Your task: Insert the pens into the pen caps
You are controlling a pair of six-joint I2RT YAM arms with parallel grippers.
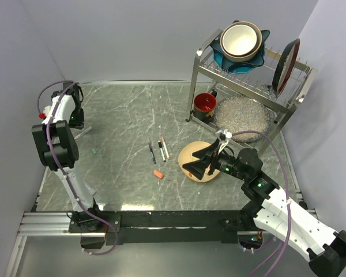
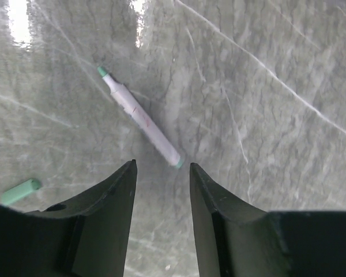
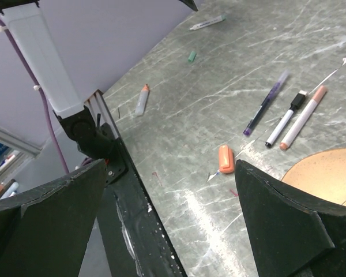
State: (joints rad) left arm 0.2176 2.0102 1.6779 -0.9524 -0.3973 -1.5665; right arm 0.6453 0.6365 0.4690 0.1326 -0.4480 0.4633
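Three pens capped; two left. Left tool (image 2: 162, 166) half open, empty, just short of green pen (image 2: 141, 118) lying on worktop (image 1: 121, 115); green cap (image 2: 21, 191) loose nearby. Right tool (image 3: 170, 167) wide open, empty, near three pens (image 1: 161, 151) and orange cap (image 1: 158, 173)

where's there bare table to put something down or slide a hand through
Widest bare stretch: the back of the table, between the left arm and the dish rack. A narrower gap lies between the green cap and the three pens. Crowded at centre right: pens, orange cap, wooden disc and the open right gripper sit close together.
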